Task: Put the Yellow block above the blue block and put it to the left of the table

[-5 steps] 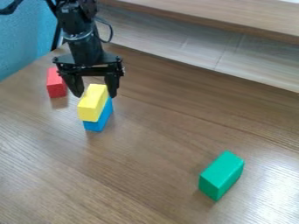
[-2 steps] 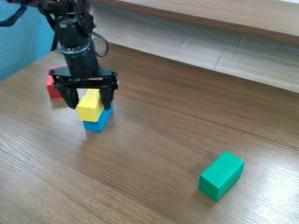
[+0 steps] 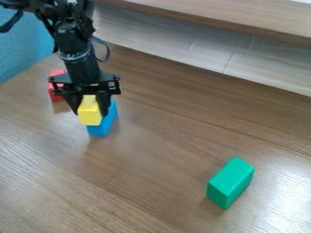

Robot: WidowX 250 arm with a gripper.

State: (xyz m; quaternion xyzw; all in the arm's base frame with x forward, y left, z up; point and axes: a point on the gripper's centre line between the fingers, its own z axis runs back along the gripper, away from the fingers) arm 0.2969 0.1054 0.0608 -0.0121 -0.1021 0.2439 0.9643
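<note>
My gripper (image 3: 90,112) is low at the upper left of the table, shut on the yellow block (image 3: 90,116) with one finger on each side of it. Under the yellow block lies the blue block (image 3: 103,126), whose front and right side show. The yellow block sits a little toward the blue block's left. Whether the two touch is hard to tell.
Just behind and left of the gripper stands a red block (image 3: 54,93), partly hidden by it. A green block (image 3: 230,183) lies at the lower right of the table (image 3: 152,182). A raised wooden ledge (image 3: 243,18) runs along the back.
The gripper has come down around the yellow block and its fingers have drawn together on it. The yellow block has shifted slightly left on the blue one.
</note>
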